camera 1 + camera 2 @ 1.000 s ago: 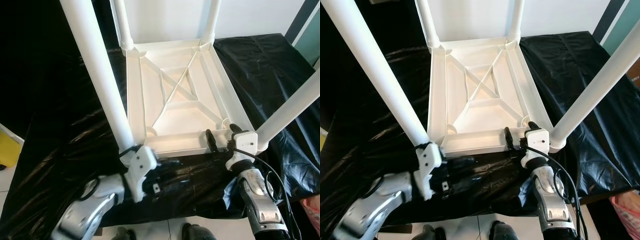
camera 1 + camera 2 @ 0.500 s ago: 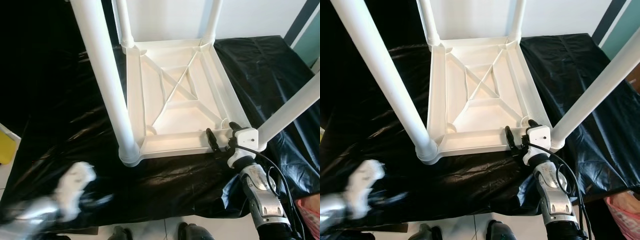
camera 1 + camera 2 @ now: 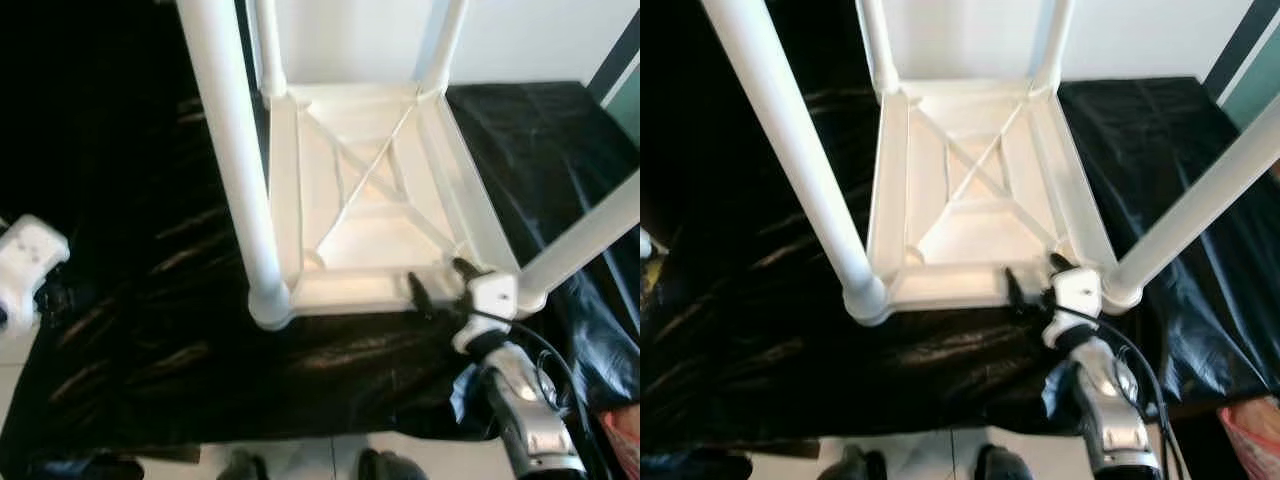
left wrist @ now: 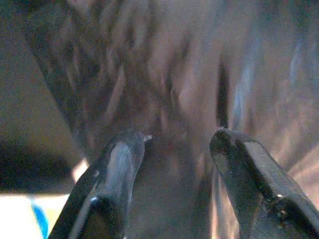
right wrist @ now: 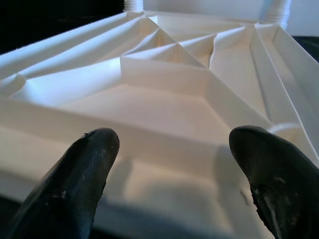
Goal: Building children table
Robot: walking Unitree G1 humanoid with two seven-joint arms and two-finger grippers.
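Upturned table (image 3: 370,200) w/ four upright legs (image 3: 235,150) blocks centre; black sheet (image 3: 150,300) at left open

Head stereo pair looks steeply down on the upturned table (image 3: 370,200). Right wrist camera sits close at its near edge, facing across the underside; left wrist camera faces black sheeting (image 4: 164,74), blurred.

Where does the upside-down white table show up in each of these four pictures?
Left eye view: table at centre, legs up, on the black sheet.
Right eye view: table at centre likewise.
Right wrist view: its ribbed underside beyond the right tool.
Left wrist view: blurred sheet past the left tool; table cannot be made out.
Shared landmark: the right tool at the table's near edge.
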